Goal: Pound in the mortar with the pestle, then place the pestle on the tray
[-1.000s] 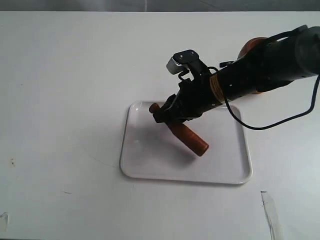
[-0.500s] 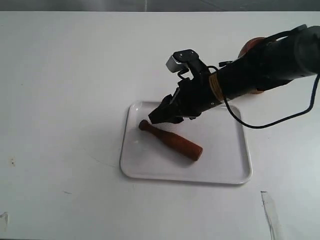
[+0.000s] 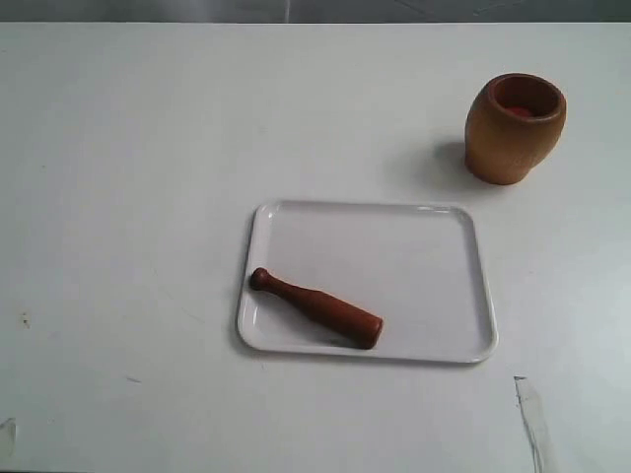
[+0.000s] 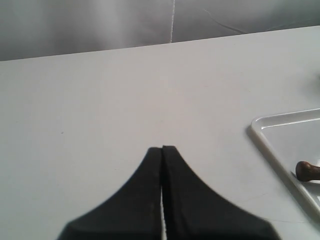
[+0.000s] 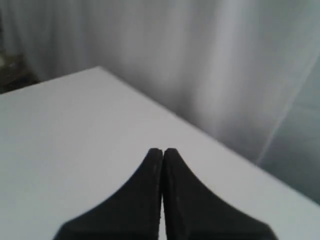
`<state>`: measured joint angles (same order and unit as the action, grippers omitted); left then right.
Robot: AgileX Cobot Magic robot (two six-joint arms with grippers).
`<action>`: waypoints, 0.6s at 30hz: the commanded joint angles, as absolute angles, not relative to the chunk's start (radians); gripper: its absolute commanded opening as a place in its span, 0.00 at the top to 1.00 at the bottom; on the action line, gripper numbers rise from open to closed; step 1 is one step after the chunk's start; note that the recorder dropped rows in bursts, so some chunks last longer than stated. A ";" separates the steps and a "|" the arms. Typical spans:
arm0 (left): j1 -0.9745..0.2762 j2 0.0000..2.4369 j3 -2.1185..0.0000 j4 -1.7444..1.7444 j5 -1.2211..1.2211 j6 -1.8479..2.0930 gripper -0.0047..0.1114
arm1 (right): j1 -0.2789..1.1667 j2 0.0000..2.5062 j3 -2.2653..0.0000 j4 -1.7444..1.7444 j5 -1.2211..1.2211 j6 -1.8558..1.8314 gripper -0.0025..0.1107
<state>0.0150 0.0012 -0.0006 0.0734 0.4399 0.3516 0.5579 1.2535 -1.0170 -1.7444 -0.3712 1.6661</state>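
One pestle (image 3: 315, 308) lay flat inside the tray (image 3: 424, 258), along its near rim, knob toward the tray's left edge and thick end toward the middle. Nothing touched it, so the placing step looked done. Beyond the tray's far right corner, well apart from it, the mortar (image 3: 515, 128) stood upright on the table (image 3: 138, 148), mouth up. Neither arm showed in the exterior view. The left gripper (image 4: 162, 150) hung over bare table off the tray's left side, fingers pressed together on nothing. The right gripper (image 5: 163, 151) was likewise closed and empty; its place relative to the tray could not be told.
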 commanded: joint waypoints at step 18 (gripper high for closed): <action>0.007 0.000 0.000 0.066 0.437 0.343 0.96 | 0.558 0.709 -0.718 -1.075 0.906 0.695 0.98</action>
<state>0.0150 0.0012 -0.0006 0.0734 0.4399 0.3516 0.5579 0.7124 -0.7234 -1.2977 0.8830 0.8935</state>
